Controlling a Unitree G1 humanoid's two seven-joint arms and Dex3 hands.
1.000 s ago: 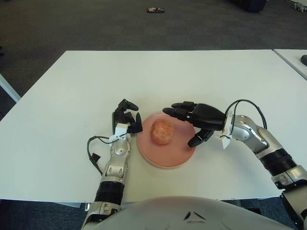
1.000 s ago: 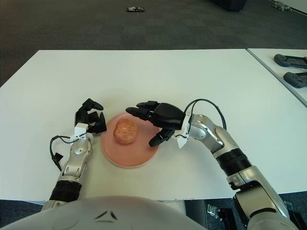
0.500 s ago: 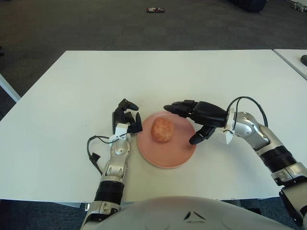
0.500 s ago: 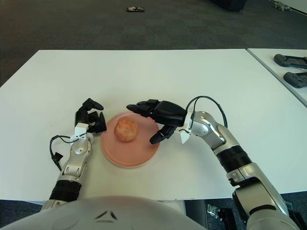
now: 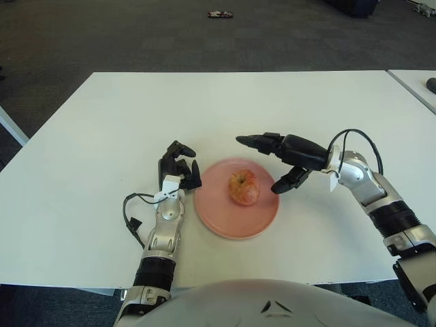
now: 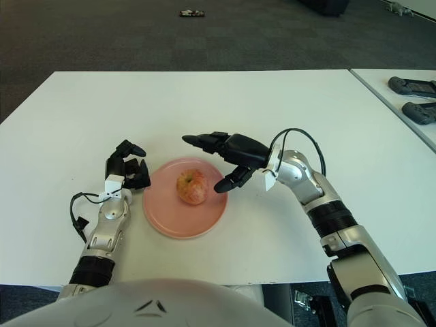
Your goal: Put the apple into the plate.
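Note:
A reddish-yellow apple [image 5: 244, 187] stands upright in the middle of a pink plate [image 5: 219, 216] near the table's front edge. My right hand [image 5: 270, 163] hovers over the plate's far right rim with its fingers spread, holding nothing and apart from the apple. My left hand [image 5: 178, 165] shows just left of the plate, fingers curled around nothing.
The white table [image 5: 136, 109] stretches wide behind and to both sides of the plate. A second white table [image 6: 398, 78] at the far right carries two dark devices [image 6: 413, 99]. A small dark object [image 5: 221, 13] lies on the carpet beyond.
The apple has rolled from lying on its side near the plate's middle to standing upright slightly further right. My right hand has lifted.

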